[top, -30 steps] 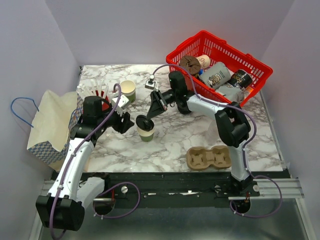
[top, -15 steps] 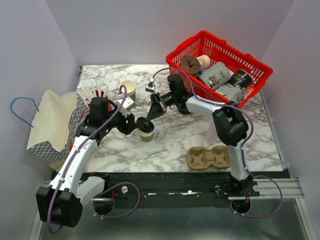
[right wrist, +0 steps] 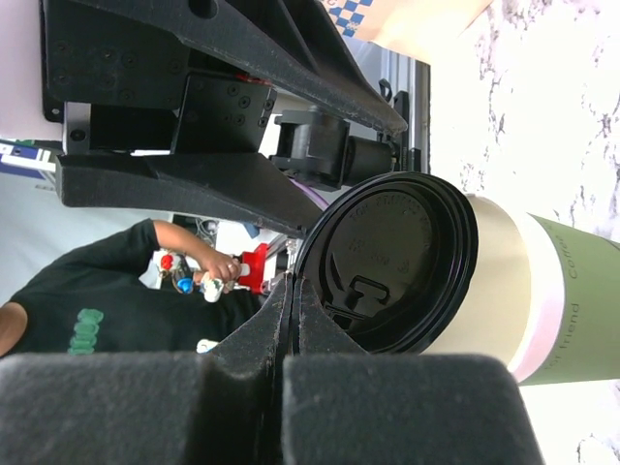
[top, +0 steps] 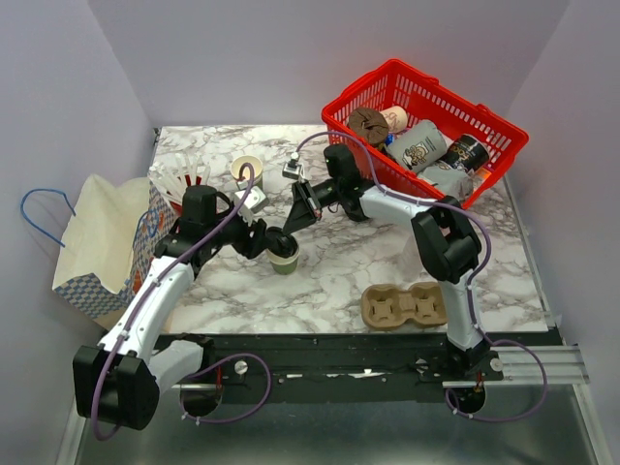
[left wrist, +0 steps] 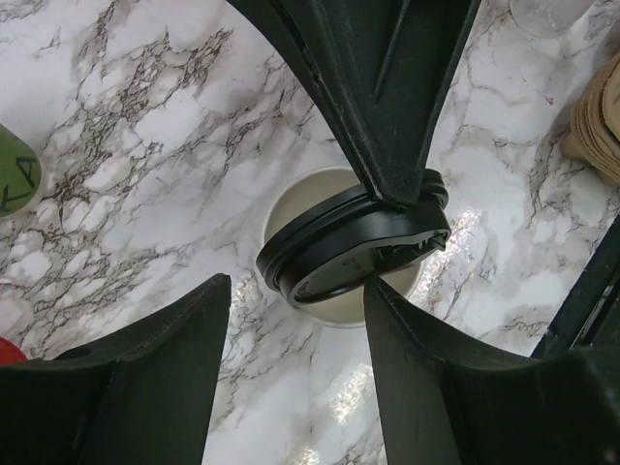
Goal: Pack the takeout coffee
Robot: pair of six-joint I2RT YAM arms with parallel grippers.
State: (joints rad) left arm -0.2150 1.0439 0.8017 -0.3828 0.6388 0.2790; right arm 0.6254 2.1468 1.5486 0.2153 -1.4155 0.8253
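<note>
black lid [right wrist: 387, 262] pinched by fingers [right wrist: 136, 407], tilted against green cup [right wrist: 581, 291]

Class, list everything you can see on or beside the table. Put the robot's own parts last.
takeout cup: 1, olive-green, table centre
lid: 1, black, tilted over that cup's mouth
lidless cup: 1, olive-green with cream inside, far side, left of centre
white sticks: a bunch, white, far left, behind the left arm
paper bag: 1, cream with blue checks, off the table's left edge
basket: 1, red, far right corner
packaged items: several, brown, grey and black, inside the basket
cup carrier: 1, brown, near right
table: 1, white-grey marble
left gripper: 1, black, jaws open beside the lid
right gripper: 1, black, jaws shut on the lid's edge
</note>
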